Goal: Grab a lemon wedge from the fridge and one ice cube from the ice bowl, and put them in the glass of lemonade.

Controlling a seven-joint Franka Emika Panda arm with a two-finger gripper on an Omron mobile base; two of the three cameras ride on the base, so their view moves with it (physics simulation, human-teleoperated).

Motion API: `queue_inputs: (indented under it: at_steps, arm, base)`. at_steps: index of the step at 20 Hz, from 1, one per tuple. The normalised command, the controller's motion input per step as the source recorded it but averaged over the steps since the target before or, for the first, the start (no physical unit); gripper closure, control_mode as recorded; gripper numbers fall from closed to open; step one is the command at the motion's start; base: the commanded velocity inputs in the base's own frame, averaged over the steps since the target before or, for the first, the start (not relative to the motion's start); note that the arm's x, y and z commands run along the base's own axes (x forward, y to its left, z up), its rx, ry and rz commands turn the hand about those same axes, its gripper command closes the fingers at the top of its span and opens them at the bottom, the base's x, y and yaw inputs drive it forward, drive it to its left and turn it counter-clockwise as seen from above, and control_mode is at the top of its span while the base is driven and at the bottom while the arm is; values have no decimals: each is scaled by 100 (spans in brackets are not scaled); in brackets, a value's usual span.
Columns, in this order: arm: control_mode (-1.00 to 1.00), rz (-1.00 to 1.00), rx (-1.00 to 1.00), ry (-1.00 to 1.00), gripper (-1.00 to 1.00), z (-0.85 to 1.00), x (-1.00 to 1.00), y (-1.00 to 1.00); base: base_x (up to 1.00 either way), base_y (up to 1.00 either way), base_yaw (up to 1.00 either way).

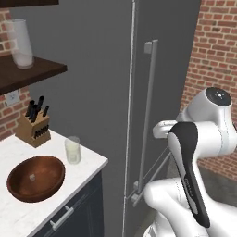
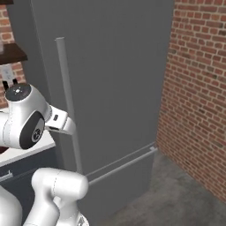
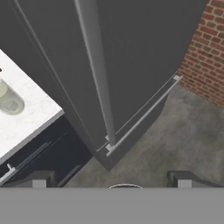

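The dark grey fridge (image 1: 102, 92) stands closed, its long vertical bar handle (image 1: 150, 111) beside my arm. The lemon wedge is hidden behind its doors. On the white counter left of the fridge sits the brown wooden ice bowl (image 1: 36, 178) with a small pale ice cube (image 1: 32, 177) inside. The glass of lemonade (image 1: 72, 150) stands just behind the bowl, near the counter's right edge, and its lower part shows in the hand view (image 3: 8, 98). My gripper (image 3: 112, 179) is open and holds nothing. It hovers in front of the fridge (image 3: 131, 52), looking down at the handle (image 3: 98, 74).
A knife block (image 1: 33, 125) stands at the back of the counter (image 1: 28, 213). A tall frosted glass (image 1: 21, 44) rests on the dark shelf above. A brick wall (image 2: 198, 97) closes in the fridge's right side. Grey floor (image 2: 176, 198) lies before the lower drawer handle (image 2: 121, 165).
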Motion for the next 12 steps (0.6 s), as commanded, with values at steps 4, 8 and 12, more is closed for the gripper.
queue_inputs:
  at_steps: [4,8,12]
  arm:
    - [100,0,0,0,-100,0,0,0]
    - [100,0,0,0,-100,0,0,0]
    - [100,0,0,0,-100,0,0,0]
  base:
    - [-19,0,-8]
    - [-50,7,-1]
    - [-41,5,0]
